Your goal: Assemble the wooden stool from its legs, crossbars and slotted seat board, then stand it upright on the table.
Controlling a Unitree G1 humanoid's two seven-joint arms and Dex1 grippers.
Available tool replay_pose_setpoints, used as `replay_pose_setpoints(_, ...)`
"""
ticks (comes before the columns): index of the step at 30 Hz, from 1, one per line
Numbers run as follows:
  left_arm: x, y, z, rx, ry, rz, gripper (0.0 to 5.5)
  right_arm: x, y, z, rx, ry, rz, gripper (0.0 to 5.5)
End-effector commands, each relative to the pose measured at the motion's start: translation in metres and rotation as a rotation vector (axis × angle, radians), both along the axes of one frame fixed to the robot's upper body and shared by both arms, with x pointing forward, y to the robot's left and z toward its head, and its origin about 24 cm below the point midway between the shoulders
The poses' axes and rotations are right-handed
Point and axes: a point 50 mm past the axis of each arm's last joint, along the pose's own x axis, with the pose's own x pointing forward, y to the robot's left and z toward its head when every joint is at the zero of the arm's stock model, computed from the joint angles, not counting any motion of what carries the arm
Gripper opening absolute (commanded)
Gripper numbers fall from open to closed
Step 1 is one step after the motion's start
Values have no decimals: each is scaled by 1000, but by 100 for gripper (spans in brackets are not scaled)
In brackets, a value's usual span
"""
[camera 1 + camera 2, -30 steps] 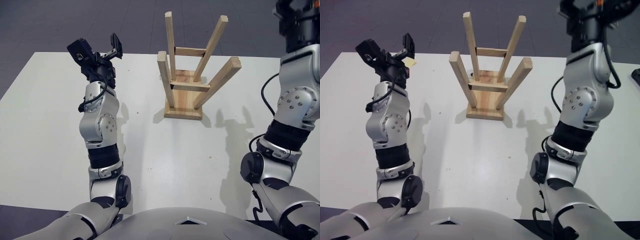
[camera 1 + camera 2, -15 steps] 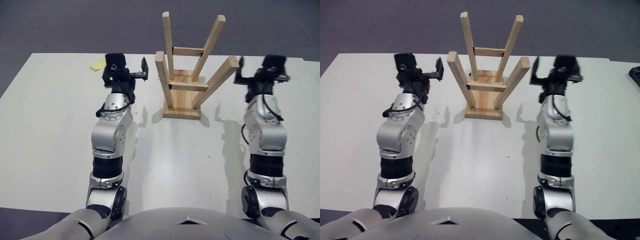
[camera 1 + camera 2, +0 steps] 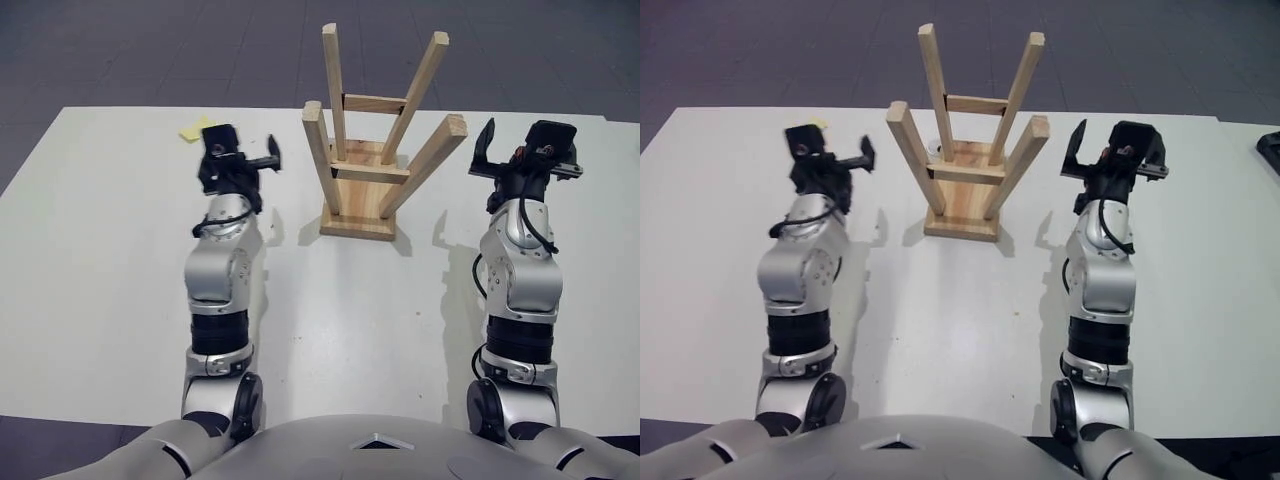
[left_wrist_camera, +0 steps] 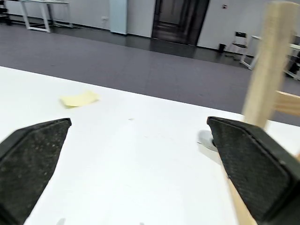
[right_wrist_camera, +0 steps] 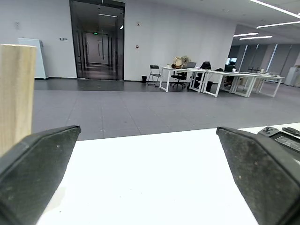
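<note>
On the far middle of the white desk [image 3: 90, 250] we see the wooden stool [image 3: 365, 175] put together and standing upside down. Its seat board [image 3: 358, 226] lies flat on the desk and its four legs [image 3: 320, 155] point up, splaying outward toward their ends. Two crossbars [image 3: 370, 174] tie the legs together, one low between the nearer pair and one higher between the farther pair. The left end effector [image 3: 245, 160] hovers just to the left of the stool, near the nearer left leg but apart from it. Its two dark fingers [image 4: 33, 159] are spread wide with only bare desk between them. In its wrist view we see one pale leg rising close beside a finger pad. The right end effector [image 3: 522, 150] sits just to the right of the stool, level with the top of the nearer right leg and likewise not touching it. Its fingers [image 5: 255, 168] are also wide apart, gripping no part of the stool. Its wrist view shows the squared end of a leg at the edge of the gap. A yellow sticky note [image 3: 195, 129] lies on the desk beyond the left end effector, near the far edge.
</note>
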Motion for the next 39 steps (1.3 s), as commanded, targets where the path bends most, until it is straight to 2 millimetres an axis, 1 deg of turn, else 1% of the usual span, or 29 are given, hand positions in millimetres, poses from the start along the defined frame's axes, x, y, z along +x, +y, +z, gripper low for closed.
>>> replay_pose_setpoints(1,8,-6,96,-83,-450,-91,540,-1,-7,-2,-17,1,-16,539)
replay_pose_setpoints(2,6,-8,116,-95,-548,-121,540,-1,-8,-3,-20,0,-22,539)
replay_pose_setpoints(4,1,-12,142,-102,-681,-179,540,-2,-12,-3,-20,0,-33,539)
replay_pose_setpoints(5,0,-17,149,-96,-711,-220,540,-2,-14,-3,-20,-1,-38,539)
replay_pose_setpoints(6,1,-22,148,-82,-705,-263,540,-2,-14,-3,-20,-2,-39,539)
replay_pose_setpoints(7,9,-31,136,-37,-619,-313,540,-2,-14,-3,-19,-4,-39,539)
replay_pose_setpoints(8,18,-41,115,0,-492,-363,540,-2,-14,-3,-19,-5,-38,539)
replay_pose_setpoints(10,31,-56,55,67,-210,-451,540,-2,-12,-3,-18,-4,-35,539)
replay_pose_setpoints(12,29,-63,-11,137,66,-507,540,-2,-11,-4,-14,3,-26,539)
replay_pose_setpoints(13,25,-64,-36,160,165,-524,540,-2,-10,-4,-13,8,-18,539)
replay_pose_setpoints(14,22,-63,-54,161,225,-527,540,-2,-9,-4,-14,10,-9,539)
replay_pose_setpoints(15,21,-62,-62,160,246,-525,540,-2,-9,-4,-15,14,-1,539)
replay_pose_setpoints(16,22,-61,-63,136,235,-520,540,-1,-8,-5,-16,22,12,539)
replay_pose_setpoints(17,24,-62,-60,112,209,-513,540,-1,-8,-6,-17,27,19,539)
replay_pose_setpoints(18,27,-63,-54,91,178,-509,540,-1,-7,-7,-17,31,24,539)
replay_pose_setpoints(19,31,-64,-44,75,125,-496,540,0,-7,-8,-17,38,33,539)
replay_pose_setpoints(21,38,-64,-17,28,-21,-468,540,0,-3,-10,-18,47,59,539)
replay_pose_setpoints(23,39,-63,8,-26,-159,-452,540,0,0,-12,-22,49,73,539)
replay_pose_setpoints(26,29,-59,50,-114,-384,-441,540,-1,0,-16,-14,62,69,539)
replay_pose_setpoints(28,21,-46,76,-176,-507,-384,540,0,2,-16,-32,68,90,539)
replay_pose_setpoints(29,16,-31,91,-202,-575,-317,540,1,5,-16,-59,71,118,539)
replay_pose_setpoints(30,11,-13,101,-206,-619,-240,540,3,8,-16,-87,80,163,539)
replay_pose_setpoints(31,8,5,107,-206,-641,-158,540,5,12,-15,-120,81,204,539)
replay_pose_setpoints(33,5,51,103,-176,-591,39,540,11,20,-14,-195,83,295,539)
replay_pose_setpoints(35,4,88,84,-122,-455,189,540,14,34,-10,-273,67,441,539)
replay_pose_setpoints(36,3,98,73,-105,-390,230,540,11,45,-7,-301,47,555,539)
replay_pose_setpoints(37,0,106,63,-91,-334,265,540,3,57,-2,-334,15,705,539)
replay_pose_setpoints(38,-2,110,56,-73,-294,282,540,-7,65,4,-353,-13,838,539)
replay_pose_setpoints(39,-3,111,52,-57,-268,286,540,-15,69,9,-363,-37,929,539)
